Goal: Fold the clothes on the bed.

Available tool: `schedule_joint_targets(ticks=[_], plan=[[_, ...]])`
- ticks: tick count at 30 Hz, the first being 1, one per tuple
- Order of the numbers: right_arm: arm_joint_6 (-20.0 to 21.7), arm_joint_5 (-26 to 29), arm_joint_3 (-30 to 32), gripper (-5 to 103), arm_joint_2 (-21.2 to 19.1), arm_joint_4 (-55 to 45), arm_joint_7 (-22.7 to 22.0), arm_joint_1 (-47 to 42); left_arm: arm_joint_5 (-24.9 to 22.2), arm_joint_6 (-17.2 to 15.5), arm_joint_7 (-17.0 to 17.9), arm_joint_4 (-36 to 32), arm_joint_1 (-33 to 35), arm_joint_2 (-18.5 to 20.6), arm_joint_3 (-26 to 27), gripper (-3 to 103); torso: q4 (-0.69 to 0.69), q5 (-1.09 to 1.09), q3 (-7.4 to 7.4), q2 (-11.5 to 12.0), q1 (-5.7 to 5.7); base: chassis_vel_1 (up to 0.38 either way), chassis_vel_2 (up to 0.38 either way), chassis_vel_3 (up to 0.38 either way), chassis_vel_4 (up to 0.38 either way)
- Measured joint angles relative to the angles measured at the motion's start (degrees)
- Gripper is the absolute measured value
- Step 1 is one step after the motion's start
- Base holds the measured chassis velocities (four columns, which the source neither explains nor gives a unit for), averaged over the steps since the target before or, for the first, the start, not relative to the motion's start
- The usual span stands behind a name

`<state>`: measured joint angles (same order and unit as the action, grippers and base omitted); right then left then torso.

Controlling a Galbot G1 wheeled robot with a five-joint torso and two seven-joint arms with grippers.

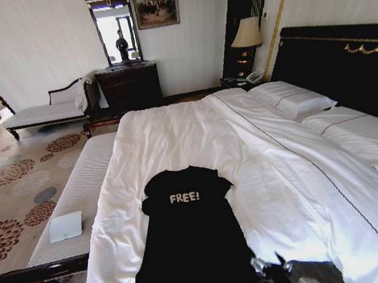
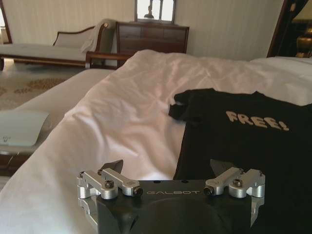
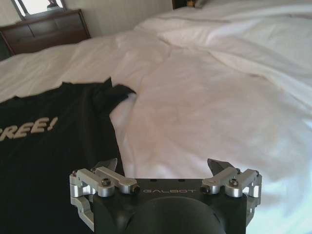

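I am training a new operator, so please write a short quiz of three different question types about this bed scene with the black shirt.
1. True or false: the black T-shirt lies spread flat on the white duvet, lettering facing up.
2. Multiple choice: where is the left gripper? A) at the shirt's near left edge, jaws open; B) clamped on a sleeve; C) resting on the pillows.
3. Fill in: the white word on the shirt's chest reads ____.

Key
1. True.
2. A. The right gripper mirrors it at the near right edge, also open, holding nothing.
3. FREE!
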<state>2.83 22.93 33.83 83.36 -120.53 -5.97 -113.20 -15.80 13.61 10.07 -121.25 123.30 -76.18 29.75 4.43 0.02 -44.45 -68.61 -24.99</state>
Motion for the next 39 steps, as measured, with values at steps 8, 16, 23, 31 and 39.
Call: schedule_joint_targets(ticks=[8,16,23,31,39], plan=[[-1.91,8.8,3.39,100,-7.11,4.03,5.65,8.11,0.08,-2.2,0.09,-0.07,-4.99,0.41,-0.07,100,-0.01,0.0,0.0,0.0,0.0,0.0,0.0,0.0,0.0],[7.25,29.82,4.96,100,-13.48,7.87,9.91,18.56,-1.94,-2.03,-1.89,-0.44,-5.9,-0.06,0.91,100,-0.02,-0.02,0.0,0.0,-0.01,0.0,0.0,0.0,0.0],[5.0,24.26,-1.49,100,-23.0,19.98,15.15,31.29,-1.02,-1.19,-6.12,1.0,-6.73,0.21,0.14,100,-0.02,0.0,0.0,0.0,-0.02,0.0,0.0,0.0,0.0],[-3.21,5.1,-6.92,98,-27.87,32.46,19.37,37.85,-1.29,-1.4,-6.28,2.18,-7.09,0.16,0.39,100,-0.01,-0.01,0.0,0.0,-0.01,0.0,0.0,0.0,0.0],[-11.34,-4.22,-11.58,96,-29.62,41.43,21.76,47.17,-1.43,-2.48,-6.25,2.07,-7.19,-0.64,-0.15,100,-0.02,-0.02,0.0,0.0,-0.01,0.0,0.0,0.0,0.0]])
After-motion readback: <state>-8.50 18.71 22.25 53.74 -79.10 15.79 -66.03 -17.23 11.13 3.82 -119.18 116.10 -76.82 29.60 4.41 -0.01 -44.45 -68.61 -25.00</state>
